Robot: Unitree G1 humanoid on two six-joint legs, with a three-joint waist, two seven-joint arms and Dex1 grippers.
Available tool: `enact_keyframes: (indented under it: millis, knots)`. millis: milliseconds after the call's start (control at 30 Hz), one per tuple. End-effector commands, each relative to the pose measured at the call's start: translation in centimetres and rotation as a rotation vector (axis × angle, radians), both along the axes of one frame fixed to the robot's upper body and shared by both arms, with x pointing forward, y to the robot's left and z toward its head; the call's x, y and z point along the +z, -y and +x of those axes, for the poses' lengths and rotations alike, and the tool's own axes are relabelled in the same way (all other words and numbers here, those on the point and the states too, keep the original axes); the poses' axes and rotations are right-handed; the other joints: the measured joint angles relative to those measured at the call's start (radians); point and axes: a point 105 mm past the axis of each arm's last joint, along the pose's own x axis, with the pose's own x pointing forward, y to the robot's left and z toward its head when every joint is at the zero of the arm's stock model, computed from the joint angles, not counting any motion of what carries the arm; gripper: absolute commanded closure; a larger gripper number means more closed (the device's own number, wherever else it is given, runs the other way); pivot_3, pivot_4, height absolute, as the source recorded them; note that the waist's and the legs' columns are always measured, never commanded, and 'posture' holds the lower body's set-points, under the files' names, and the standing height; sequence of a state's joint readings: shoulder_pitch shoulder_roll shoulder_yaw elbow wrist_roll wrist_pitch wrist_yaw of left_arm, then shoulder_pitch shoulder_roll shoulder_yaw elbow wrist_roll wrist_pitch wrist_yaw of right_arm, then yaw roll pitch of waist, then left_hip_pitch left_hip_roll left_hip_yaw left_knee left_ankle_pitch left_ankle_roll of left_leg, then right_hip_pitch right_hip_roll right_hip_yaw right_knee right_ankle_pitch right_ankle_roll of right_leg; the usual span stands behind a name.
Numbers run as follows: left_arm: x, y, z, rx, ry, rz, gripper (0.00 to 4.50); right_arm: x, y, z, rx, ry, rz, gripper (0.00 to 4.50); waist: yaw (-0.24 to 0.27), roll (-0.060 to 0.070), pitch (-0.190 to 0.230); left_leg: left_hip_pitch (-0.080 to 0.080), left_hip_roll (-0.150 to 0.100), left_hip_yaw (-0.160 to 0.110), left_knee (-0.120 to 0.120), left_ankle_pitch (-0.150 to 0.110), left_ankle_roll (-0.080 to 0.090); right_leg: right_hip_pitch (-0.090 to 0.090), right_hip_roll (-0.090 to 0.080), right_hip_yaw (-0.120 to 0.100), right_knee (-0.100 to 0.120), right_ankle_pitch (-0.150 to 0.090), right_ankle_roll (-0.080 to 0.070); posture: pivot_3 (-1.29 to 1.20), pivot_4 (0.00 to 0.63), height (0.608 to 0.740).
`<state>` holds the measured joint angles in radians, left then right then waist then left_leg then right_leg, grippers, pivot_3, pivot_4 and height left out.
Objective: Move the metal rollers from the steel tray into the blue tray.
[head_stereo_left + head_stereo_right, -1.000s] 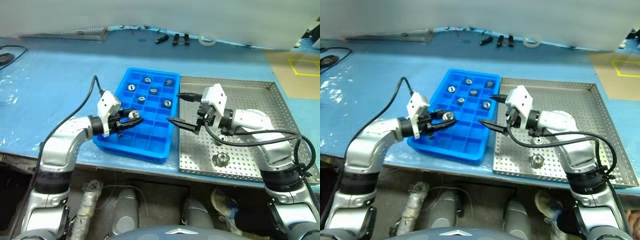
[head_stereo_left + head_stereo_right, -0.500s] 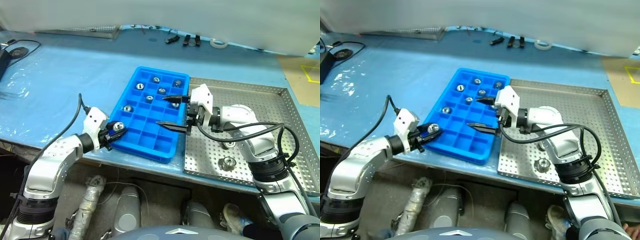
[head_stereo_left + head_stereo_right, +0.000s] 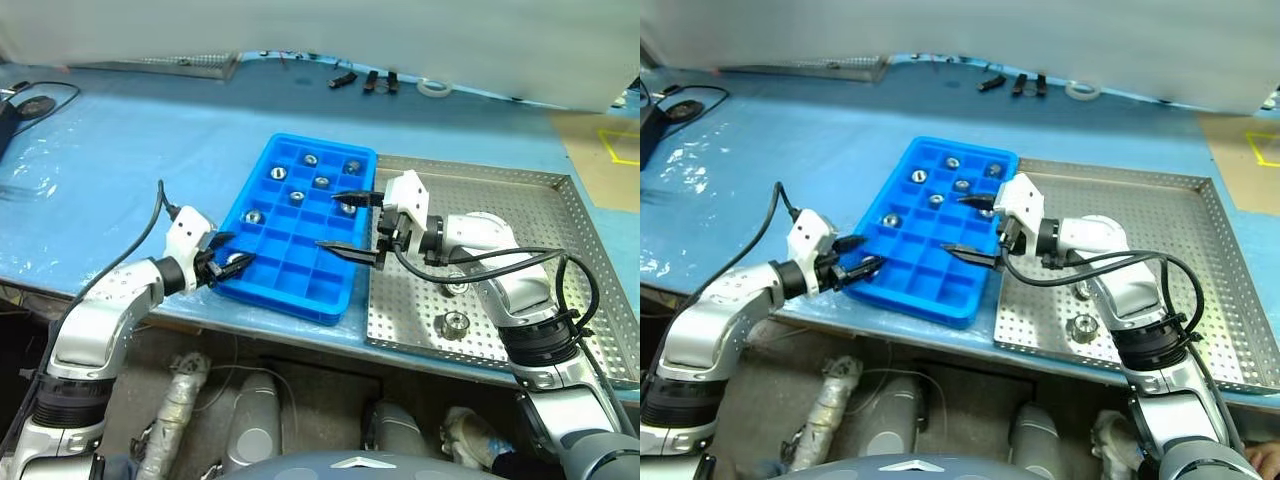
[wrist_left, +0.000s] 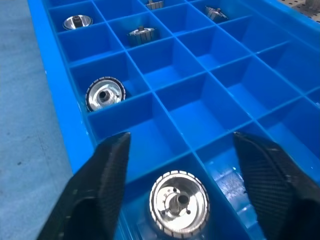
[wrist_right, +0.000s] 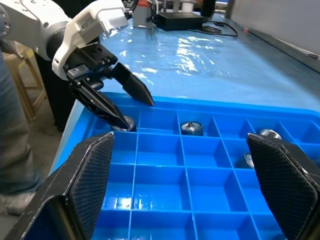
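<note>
The blue tray [image 3: 300, 272] lies left of the steel tray [image 3: 560, 195] on the pale blue table. Several metal rollers [image 3: 322, 182] sit in the blue tray's far compartments. My left gripper [image 3: 226, 256] is at the tray's near-left corner, open, its fingers either side of a roller [image 4: 179, 202] that rests in the corner compartment. The right wrist view shows the same roller [image 5: 124, 122] under those fingers [image 5: 131, 86]. My right gripper [image 3: 340, 222] hovers open and empty over the blue tray's right side. Two rollers [image 3: 456, 323] lie on the steel tray near my right arm.
Small dark tools [image 3: 370, 80] and a tape roll [image 3: 432, 88] lie at the table's far edge. A black cable [image 3: 25, 100] runs at the far left, with a mesh tray [image 3: 170, 62] behind. The table's front edge passes just below both trays.
My left gripper was shut on a roller; it has opened and the roller now rests in the near-left corner compartment. The right gripper has hardly moved.
</note>
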<state>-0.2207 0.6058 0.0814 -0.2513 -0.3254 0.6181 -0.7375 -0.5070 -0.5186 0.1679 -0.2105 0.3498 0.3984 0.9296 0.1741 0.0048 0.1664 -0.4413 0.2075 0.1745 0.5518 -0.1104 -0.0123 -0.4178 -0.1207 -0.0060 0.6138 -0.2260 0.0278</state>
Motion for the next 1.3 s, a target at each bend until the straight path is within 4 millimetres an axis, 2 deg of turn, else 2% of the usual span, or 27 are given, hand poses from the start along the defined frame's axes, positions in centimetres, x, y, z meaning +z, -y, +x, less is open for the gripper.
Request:
enact_keyframes:
  millis: [33,200,333,533,700,800,1000,1233,1300]
  knots:
    - [1.5,0.3,0.8,-0.025,0.051,0.001,0.65,1.4,0.2,-0.2,-0.02,0.072,0.03,0.0,0.001,0.0,0.0,0.0,0.0,0.0,0.0,0.0,0.0,0.0,0.0,0.0,0.001,0.0,0.0,0.22,0.15,0.74]
    - [3.5,2.6,1.5,-0.141,0.08,-0.058,0.65,1.9,0.8,-0.5,-0.072,0.09,0.048,0.0,0.003,0.0,0.0,0.0,-0.001,0.0,0.0,0.001,-0.001,0.0,0.001,0.001,0.002,0.0,0.0,0.14,0.15,0.74]
    - [4.5,5.9,2.1,-0.314,0.078,-0.09,0.65,2.1,1.9,-1.5,-0.125,0.081,0.061,0.0,-0.004,0.0,0.0,0.0,-0.001,0.001,0.002,0.001,-0.001,0.0,0.001,0.002,0.003,0.0,0.0,0.01,0.15,0.74]
    - [4.1,11.9,3.9,-0.54,0.06,-0.073,0.65,1.5,4.8,-3.0,-0.325,0.084,0.055,0.0,-0.045,-0.001,0.0,0.001,0.0,0.002,0.003,0.002,-0.002,0.0,0.004,0.007,0.004,0.0,0.0,-0.19,0.15,0.74]
    - [3.2,17.4,3.6,-0.761,0.03,-0.062,0.65,1.2,8.0,-4.6,-0.54,0.094,0.058,0.0,-0.1,-0.001,-0.001,0.001,0.0,0.002,0.004,0.003,-0.003,-0.001,0.004,0.008,0.004,0.0,0.0,-0.37,0.15,0.74]
    - [2.1,20.0,2.9,-0.881,0.008,-0.028,0.65,1.0,9.4,-6.2,-0.66,0.096,0.065,0.0,-0.128,-0.001,-0.001,0.001,0.0,0.003,0.004,0.0,0.001,-0.001,0.005,0.008,0.002,0.0,0.0,-0.46,0.15,0.74]
    - [0.7,23.2,1.4,-1.039,-0.016,0.005,0.65,0.6,11.2,-9.0,-0.844,0.096,0.068,0.0,-0.202,-0.001,-0.002,0.001,0.0,0.005,0.004,-0.003,0.006,0.001,0.005,0.009,-0.006,0.001,0.001,-0.63,0.15,0.74]
    - [-0.4,24.9,-0.1,-1.155,-0.04,0.039,0.65,0.2,11.4,-9.8,-0.916,0.101,0.102,0.0,-0.252,-0.001,-0.002,0.001,-0.001,0.006,0.007,-0.006,0.009,0.003,0.003,0.01,-0.008,0.0,0.003,-0.71,0.15,0.74]
    - [-0.9,25.2,-0.3,-1.171,-0.042,0.056,0.65,0.1,11.6,-10.0,-0.931,0.099,0.104,0.0,-0.267,-0.001,-0.002,0.0,-0.001,0.006,0.008,-0.006,0.011,0.003,0.003,0.01,-0.008,-0.002,0.007,-0.71,0.15,0.74]
